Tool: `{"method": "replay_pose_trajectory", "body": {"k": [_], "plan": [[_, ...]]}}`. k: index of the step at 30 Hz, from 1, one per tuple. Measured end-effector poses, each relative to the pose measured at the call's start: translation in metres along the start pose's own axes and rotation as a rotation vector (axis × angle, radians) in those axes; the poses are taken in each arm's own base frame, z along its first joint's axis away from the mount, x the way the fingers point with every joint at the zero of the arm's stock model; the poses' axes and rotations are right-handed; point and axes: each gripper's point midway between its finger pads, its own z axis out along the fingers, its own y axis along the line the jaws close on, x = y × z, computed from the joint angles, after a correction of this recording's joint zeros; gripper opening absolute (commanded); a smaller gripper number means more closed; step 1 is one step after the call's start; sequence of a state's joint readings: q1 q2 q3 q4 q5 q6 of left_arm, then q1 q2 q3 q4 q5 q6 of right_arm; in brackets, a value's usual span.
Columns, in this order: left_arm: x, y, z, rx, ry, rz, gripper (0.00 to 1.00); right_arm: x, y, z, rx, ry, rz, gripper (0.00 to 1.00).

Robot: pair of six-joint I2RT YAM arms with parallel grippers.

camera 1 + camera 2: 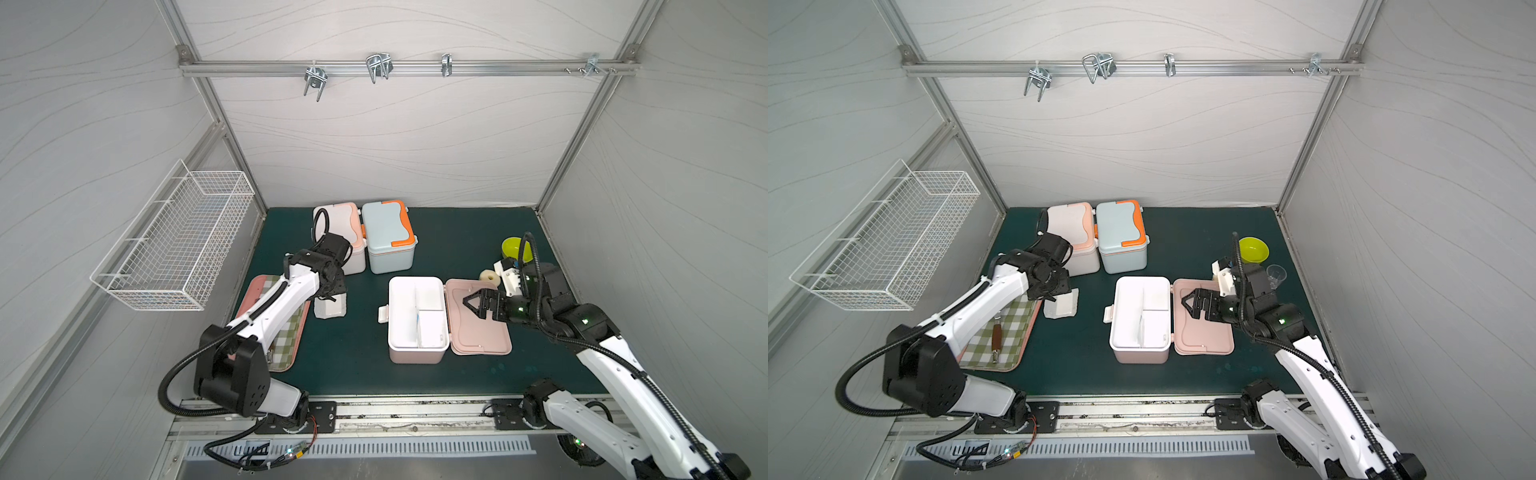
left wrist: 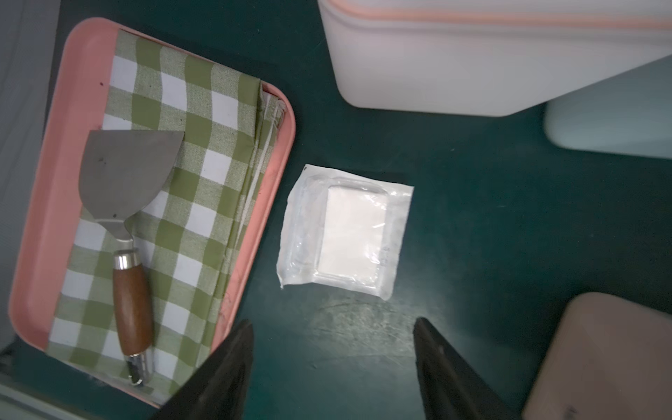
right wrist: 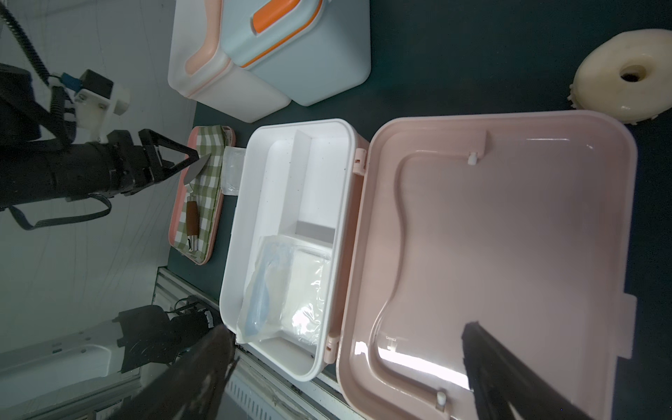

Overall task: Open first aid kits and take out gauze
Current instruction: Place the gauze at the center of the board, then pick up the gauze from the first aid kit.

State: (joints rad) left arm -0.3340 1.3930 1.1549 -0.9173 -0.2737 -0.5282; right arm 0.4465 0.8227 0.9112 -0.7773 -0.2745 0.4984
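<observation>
- Left wall: I note a white wire basket (image 1: 166,249) mounted above the dark green mat (image 1: 353,365).
- Left edge of the mat: a pink rectangular plastic tray (image 2: 47,218) holds a folded green-and-white checked cloth (image 2: 189,203). A wide-bladed steel spatula with a brown wooden handle (image 2: 123,232) lies on the cloth.
- The left gripper (image 2: 332,323) hangs over the mat just right of the tray. Its jaws stand apart with nothing between them.
- One flat white gauze pad in a clear crinkly pouch (image 2: 345,232) lies flat on the mat, just beside the tray's right rim and below that gripper.
- Far centre: a white rounded plastic box with peach trim (image 1: 345,224) and a pale blue rounded plastic box with orange trim (image 1: 388,237) stand side by side, both lids down.
- Centre: the dusty pink plastic box with a white divided insert (image 1: 417,356) is open. Its pink lid (image 1: 478,336) lies flat to the right.
- A second pouched gauze pad (image 3: 302,291) leans in the insert's near right compartment.
- The right gripper (image 3: 347,325) hovers over the lid, spread wide and empty.
- Right side: a cream ring-shaped object (image 3: 618,76), a lime green bowl (image 1: 1253,249) and a clear plastic cup (image 1: 1276,274).
</observation>
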Motion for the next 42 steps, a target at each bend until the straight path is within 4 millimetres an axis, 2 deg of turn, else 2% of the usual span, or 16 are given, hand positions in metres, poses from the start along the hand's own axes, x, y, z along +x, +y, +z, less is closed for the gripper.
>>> {"method": "replay_pose_trajectory", "body": {"k": [6, 12, 17, 22, 29, 37, 39, 42], "plan": [[0.009, -0.027, -0.034, 0.136, -0.051, 0.044, 0.88, 0.001, 0.001, 0.004, -0.008, 0.02, 0.008, 0.99], [0.028, -0.06, -0.05, 0.246, -0.049, 0.122, 0.9, 0.005, -0.004, 0.015, 0.004, 0.07, 0.035, 0.99], [0.04, -0.08, -0.056, 0.32, -0.043, 0.167, 0.92, 0.007, -0.009, 0.023, 0.027, 0.102, 0.052, 0.99], [0.048, -0.087, -0.062, 0.379, -0.039, 0.183, 0.95, 0.007, -0.013, 0.031, 0.052, 0.14, 0.07, 0.99], [0.059, -0.102, -0.075, 0.437, -0.044, 0.23, 0.98, -0.001, -0.004, 0.033, 0.03, 0.149, 0.088, 0.99], [0.07, -0.112, -0.085, 0.46, -0.042, 0.282, 0.99, -0.002, 0.02, 0.034, 0.042, 0.177, -0.023, 0.99], [0.072, -0.116, -0.094, 0.47, -0.05, 0.301, 0.99, 0.0, 0.019, 0.032, 0.067, 0.179, -0.043, 0.99], [0.074, -0.127, -0.108, 0.476, -0.066, 0.337, 0.99, -0.001, 0.007, 0.029, 0.136, 0.162, -0.053, 0.99]]}}
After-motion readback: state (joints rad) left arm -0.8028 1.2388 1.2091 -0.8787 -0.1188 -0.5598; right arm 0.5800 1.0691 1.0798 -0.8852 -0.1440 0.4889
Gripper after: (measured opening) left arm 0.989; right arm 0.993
